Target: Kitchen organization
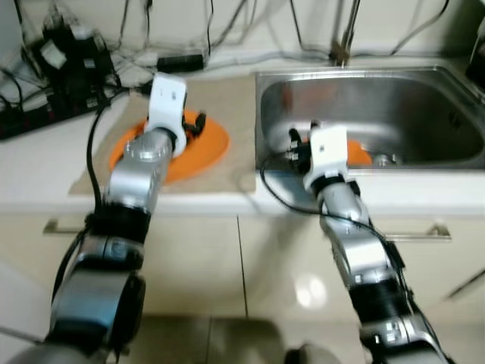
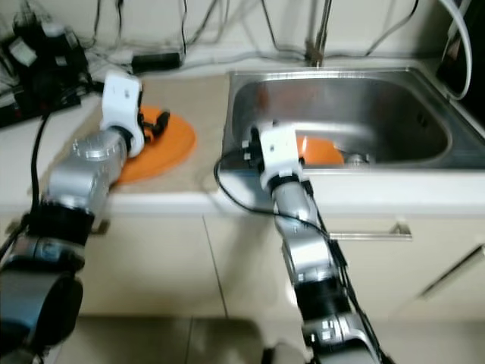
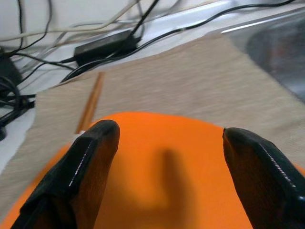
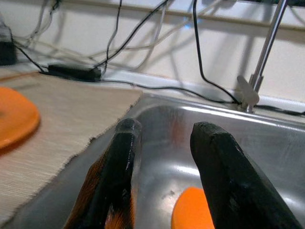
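Observation:
An orange plate lies on a beige mat on the counter, left of the steel sink. My left gripper hovers just over the plate's back half, open, its fingers spread wide with nothing between them. A second orange dish rests in the sink by the front wall. My right gripper is at the sink's front left corner, above the basin, open with a narrow gap and the orange dish below it.
Wooden chopsticks lie on the mat behind the plate. Black cables, a power brick and plugs crowd the counter's back left. The faucet rises behind the sink. Cupboard doors with handles sit below.

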Controlling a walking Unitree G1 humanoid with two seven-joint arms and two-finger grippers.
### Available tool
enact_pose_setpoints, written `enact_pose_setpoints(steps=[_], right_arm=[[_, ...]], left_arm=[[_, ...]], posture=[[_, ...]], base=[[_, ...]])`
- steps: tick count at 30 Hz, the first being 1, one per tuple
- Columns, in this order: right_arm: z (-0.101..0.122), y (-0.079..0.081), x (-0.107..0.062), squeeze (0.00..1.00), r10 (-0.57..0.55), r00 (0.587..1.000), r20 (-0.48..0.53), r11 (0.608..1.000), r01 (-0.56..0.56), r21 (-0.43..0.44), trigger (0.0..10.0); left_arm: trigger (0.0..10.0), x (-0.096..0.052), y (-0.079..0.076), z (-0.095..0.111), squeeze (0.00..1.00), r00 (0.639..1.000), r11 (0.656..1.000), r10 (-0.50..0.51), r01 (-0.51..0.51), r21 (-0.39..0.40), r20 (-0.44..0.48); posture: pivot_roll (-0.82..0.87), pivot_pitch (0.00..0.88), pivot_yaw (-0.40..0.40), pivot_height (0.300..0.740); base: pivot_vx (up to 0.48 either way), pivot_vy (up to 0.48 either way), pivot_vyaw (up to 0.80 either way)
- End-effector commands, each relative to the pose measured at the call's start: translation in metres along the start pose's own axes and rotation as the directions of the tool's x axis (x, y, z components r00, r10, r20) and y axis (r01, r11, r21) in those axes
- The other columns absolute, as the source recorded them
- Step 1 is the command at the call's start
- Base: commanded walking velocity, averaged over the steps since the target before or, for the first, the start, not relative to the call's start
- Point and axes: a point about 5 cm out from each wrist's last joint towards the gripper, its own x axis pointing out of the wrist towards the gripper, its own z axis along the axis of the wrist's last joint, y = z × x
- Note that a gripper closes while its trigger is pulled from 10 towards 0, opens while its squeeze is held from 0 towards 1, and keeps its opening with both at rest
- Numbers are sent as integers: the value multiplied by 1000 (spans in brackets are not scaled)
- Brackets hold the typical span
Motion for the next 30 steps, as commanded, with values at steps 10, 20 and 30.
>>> enact_pose_setpoints(steps=[10, 20, 30], right_arm=[[5, 4, -1, 0, 1, 1000, 15, 1000, -2, 13, 10000], [7, 5, -2, 0, 1, 1000, 20, 1000, -2, 16, 10000], [8, 7, -4, 0, 9, 1000, 20, 1000, -10, 19, 10000]], left_arm=[[10000, 8, 32, -3, 0, 996, 998, 60, -58, 26, -59], [10000, 12, 33, -4, 0, 996, 999, 33, -33, 6, -84], [10000, 15, 28, 2, 0, 996, 999, -26, 22, -38, -83]], posture=[[-3, 0, 71, 715], [-4, 0, 71, 715], [-6, 0, 75, 715]], base=[[0, 0, 0], [0, 0, 0], [0, 0, 0]])
